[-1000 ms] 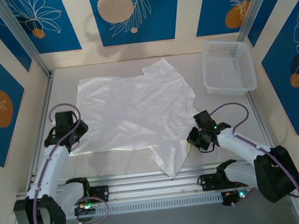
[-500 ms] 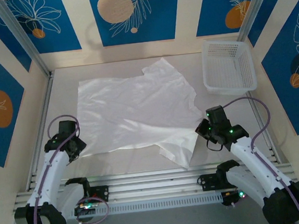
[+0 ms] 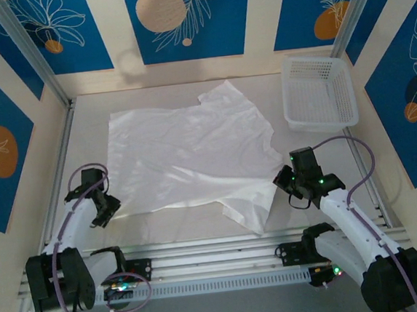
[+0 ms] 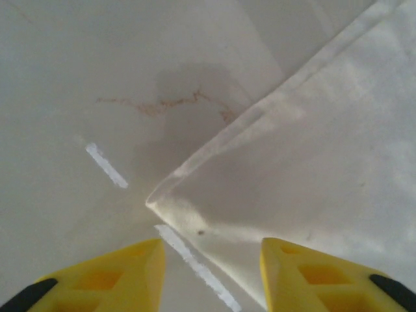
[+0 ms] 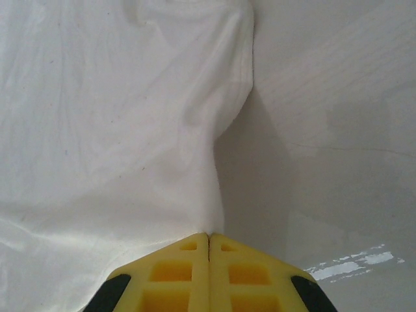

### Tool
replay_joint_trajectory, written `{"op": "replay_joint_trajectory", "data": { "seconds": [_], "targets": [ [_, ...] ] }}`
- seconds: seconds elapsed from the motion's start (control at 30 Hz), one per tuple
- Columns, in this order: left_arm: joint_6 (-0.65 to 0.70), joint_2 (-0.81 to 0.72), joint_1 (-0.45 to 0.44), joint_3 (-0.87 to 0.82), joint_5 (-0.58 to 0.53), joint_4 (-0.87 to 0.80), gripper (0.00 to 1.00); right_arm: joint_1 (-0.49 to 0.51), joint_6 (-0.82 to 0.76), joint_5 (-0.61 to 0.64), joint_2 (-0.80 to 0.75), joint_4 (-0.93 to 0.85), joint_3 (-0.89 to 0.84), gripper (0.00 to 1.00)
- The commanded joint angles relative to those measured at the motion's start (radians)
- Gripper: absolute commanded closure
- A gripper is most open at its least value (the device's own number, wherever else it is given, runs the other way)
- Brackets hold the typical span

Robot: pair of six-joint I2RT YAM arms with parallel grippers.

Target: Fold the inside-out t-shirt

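The t-shirt lies spread over the middle of the counter, mostly flat, with a sleeve pointing to the far side and a loose flap hanging toward the near edge. It looks thin, light and limp, full of soft wrinkles. It will likely drape and drag rather than hold a shape, and may slide easily on the smooth top. The best places to take it are probably the hemmed corners and edges, where the cloth is doubled and gives a firmer bite.

The right pincer is closed tight on the shirt's right edge, and a ridge of cloth rises into its yellow fingers. The left pincer hangs just over the near left corner with its fingers apart by a moderate gap and nothing between them; the corner's tip lies just ahead of the gap.

No brand, label or writing can be read on the shirt, apart from a tiny dark speck near that corner. White tape marks sit on the counter. A white lattice basket stands at the far right, well apart from the cloth
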Motion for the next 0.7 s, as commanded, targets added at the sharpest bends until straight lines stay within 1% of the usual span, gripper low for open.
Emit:
{"op": "replay_joint_trajectory", "data": {
  "seconds": [0.0, 0.13, 0.2, 0.27, 0.4, 0.5, 0.6, 0.67],
  "targets": [
    [0.016, 0.029, 0.017, -0.029, 0.029, 0.048, 0.64, -0.019, -0.019, -0.041, -0.004, 0.027, -0.020, 1.00],
    [0.027, 0.065, 0.025, -0.036, -0.023, 0.055, 0.64, -0.031, -0.020, -0.058, -0.002, 0.032, -0.021, 1.00],
    [0.030, 0.071, 0.030, -0.043, -0.047, 0.070, 0.60, -0.031, -0.019, -0.066, -0.002, 0.031, -0.019, 1.00],
    [0.026, 0.067, 0.036, -0.051, -0.050, 0.093, 0.55, -0.030, -0.017, -0.070, -0.002, 0.027, -0.018, 1.00],
    [0.019, 0.067, 0.042, -0.074, -0.045, 0.141, 0.56, -0.029, -0.007, -0.073, -0.004, 0.017, -0.015, 1.00],
    [0.018, 0.086, 0.046, -0.090, -0.031, 0.164, 0.62, -0.030, -0.005, -0.071, -0.006, 0.005, -0.008, 1.00],
    [0.023, 0.099, 0.052, -0.106, -0.021, 0.179, 0.78, -0.030, -0.006, -0.064, -0.005, -0.005, -0.002, 1.00],
    [0.028, 0.095, 0.055, -0.105, -0.015, 0.178, 0.85, -0.030, -0.006, -0.053, -0.006, -0.015, -0.003, 1.00]
  ]
}}
